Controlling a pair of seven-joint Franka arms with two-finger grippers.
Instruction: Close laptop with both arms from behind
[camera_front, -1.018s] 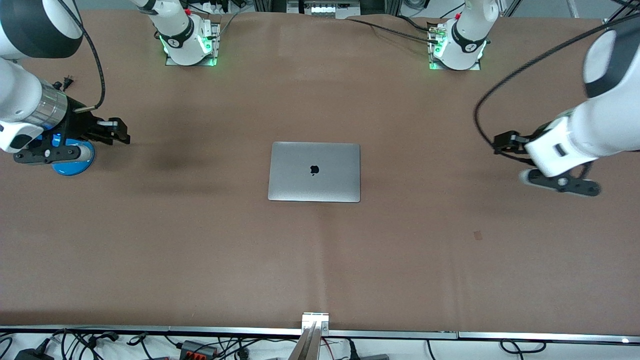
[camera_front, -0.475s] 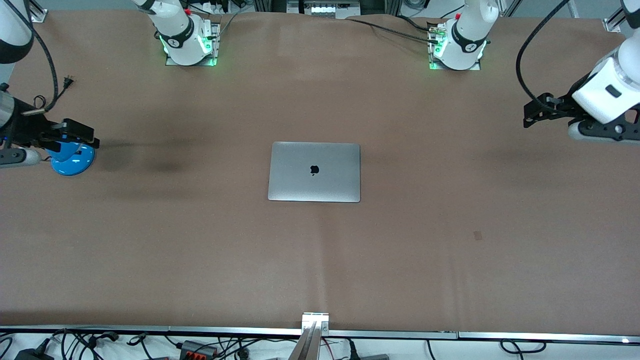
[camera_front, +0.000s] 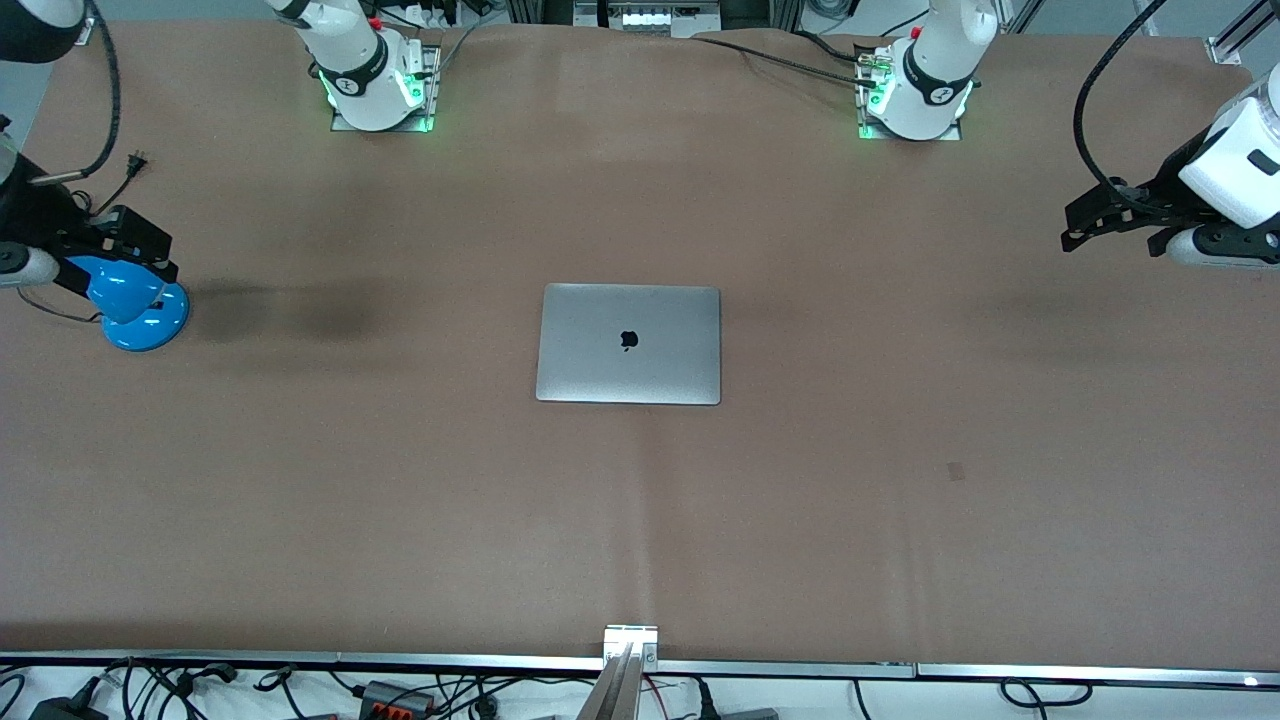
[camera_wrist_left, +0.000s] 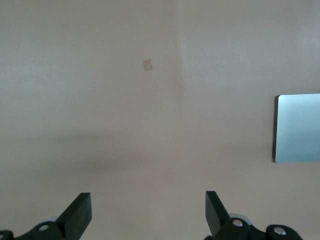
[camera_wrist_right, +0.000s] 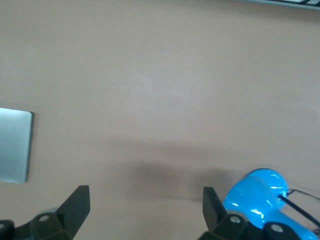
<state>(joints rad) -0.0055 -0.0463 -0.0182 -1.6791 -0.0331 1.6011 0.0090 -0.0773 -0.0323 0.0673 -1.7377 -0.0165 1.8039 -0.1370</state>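
The silver-grey laptop (camera_front: 628, 344) lies shut and flat in the middle of the brown table, lid up with the black apple logo showing. Its edge shows in the left wrist view (camera_wrist_left: 298, 128) and in the right wrist view (camera_wrist_right: 15, 145). My left gripper (camera_front: 1085, 225) is open and empty, up over the left arm's end of the table, well away from the laptop; its jaws stand wide apart in the left wrist view (camera_wrist_left: 148, 212). My right gripper (camera_front: 140, 250) is open and empty over the right arm's end, its jaws wide apart (camera_wrist_right: 146, 210).
A blue desk lamp stands on the table under my right gripper, also in the right wrist view (camera_wrist_right: 257, 197). A small tape mark (camera_front: 956, 470) sits on the table toward the left arm's end. The arm bases (camera_front: 375, 85) (camera_front: 915, 95) stand at the table's edge farthest from the front camera.
Both arms have drawn outward and up, away from the laptop toward their ends of the table. The laptop has not moved.
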